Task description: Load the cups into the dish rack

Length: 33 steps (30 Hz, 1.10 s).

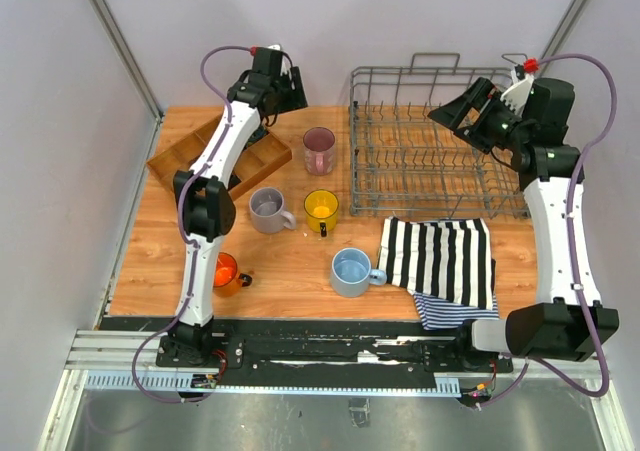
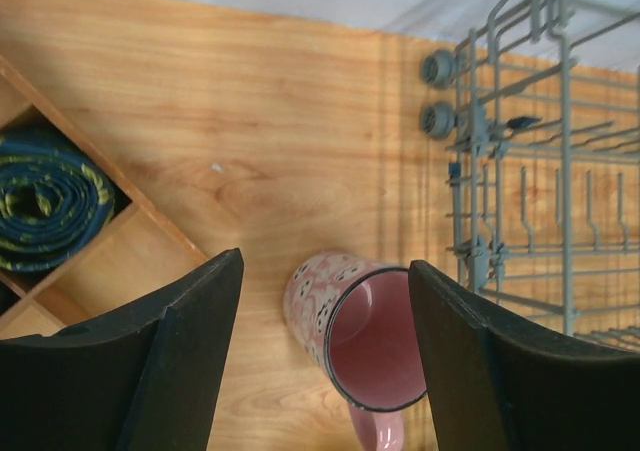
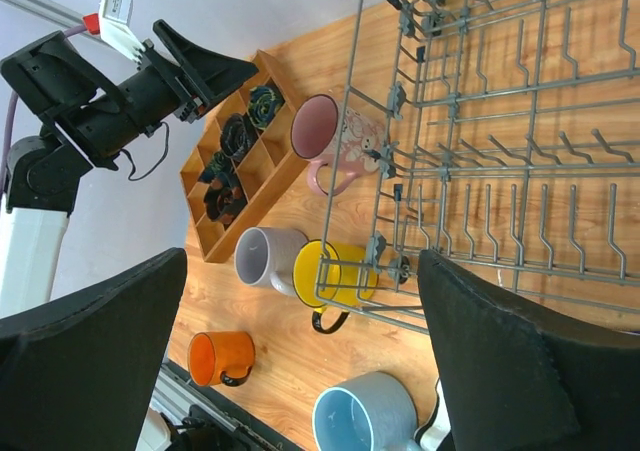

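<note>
Five cups stand on the counter [image 1: 290,256], all outside the dish rack [image 1: 352,141], and both sets of my fingers are spread wide and holding nothing.

My left fingers [image 2: 150,371] hang open above the pink cup [image 2: 355,336], which stands upright on the wood just beside the rack's left wall; neither finger touches it. The grey cup [image 1: 268,209] and yellow cup [image 1: 321,208] sit side by side nearer me. The blue cup [image 1: 351,271] is beside a striped cloth [image 1: 445,256] that lies just in front of the rack, and the orange cup [image 1: 226,271] is by my left arm. My right fingers [image 3: 520,371] hover open over the middle of the rack. The wooden tray [image 1: 190,151] at the far left holds dark rolled cloths [image 2: 50,211] in its compartments.
</note>
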{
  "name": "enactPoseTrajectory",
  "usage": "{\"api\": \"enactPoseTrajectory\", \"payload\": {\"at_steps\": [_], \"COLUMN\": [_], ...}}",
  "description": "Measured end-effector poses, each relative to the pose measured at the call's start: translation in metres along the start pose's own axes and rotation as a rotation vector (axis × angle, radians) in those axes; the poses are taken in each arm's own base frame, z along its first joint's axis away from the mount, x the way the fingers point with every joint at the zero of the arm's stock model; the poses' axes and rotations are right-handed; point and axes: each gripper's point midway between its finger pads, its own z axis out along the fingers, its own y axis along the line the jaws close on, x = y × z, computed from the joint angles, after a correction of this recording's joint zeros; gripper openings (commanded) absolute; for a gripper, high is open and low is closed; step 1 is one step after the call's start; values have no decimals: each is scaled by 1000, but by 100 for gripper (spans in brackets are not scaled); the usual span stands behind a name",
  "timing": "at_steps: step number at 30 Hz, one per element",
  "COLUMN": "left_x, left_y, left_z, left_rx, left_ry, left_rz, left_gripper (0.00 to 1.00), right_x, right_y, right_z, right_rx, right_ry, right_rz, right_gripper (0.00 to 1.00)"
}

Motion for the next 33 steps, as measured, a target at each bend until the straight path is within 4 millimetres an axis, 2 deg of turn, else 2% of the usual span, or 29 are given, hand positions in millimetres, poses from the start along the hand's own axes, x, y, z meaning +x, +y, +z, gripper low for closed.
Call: {"api": "enactPoseTrajectory", "payload": {"at_steps": [5,8,17,21,33], "left_x": [26,42,83,89,97], "left_y": [3,1,-21,-21,-9], "left_z": [2,5,5,3,7], "left_rx": [-30,-34,-18,-24,-70], "left_ry": [75,112,197,212,235], "left_rz": [17,35,94,109,136], "left_gripper": [70,65,62,57,51], "right_x": [9,15,24,24,29], "right_y": [-12,-19,-29,-30,-34], "right_z": [5,8,14,14,15], "right_rx": [26,37,54,54,61], "right_ry": [26,44,71,72,82], "right_rz": [5,15,32,32,40], "right_gripper": [99,99,98,99,99]}}
